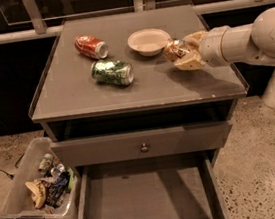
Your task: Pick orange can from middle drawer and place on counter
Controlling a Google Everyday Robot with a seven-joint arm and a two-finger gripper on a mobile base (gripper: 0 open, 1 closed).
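The orange can (175,50), coppery with a silver end, is in my gripper (184,53) just above the right part of the counter (125,90). The gripper comes in from the right on a white arm (249,41) and is opening around the can, which lies tilted on its side. The can is next to a white bowl (148,40). The middle drawer (147,203) stands pulled open below, its grey floor bare.
A red can (91,46) and a green-and-white can (112,72) lie on the counter's left half. A closed drawer front with a knob (144,147) sits above the open drawer. A plastic bin of trash (41,182) stands on the floor at left.
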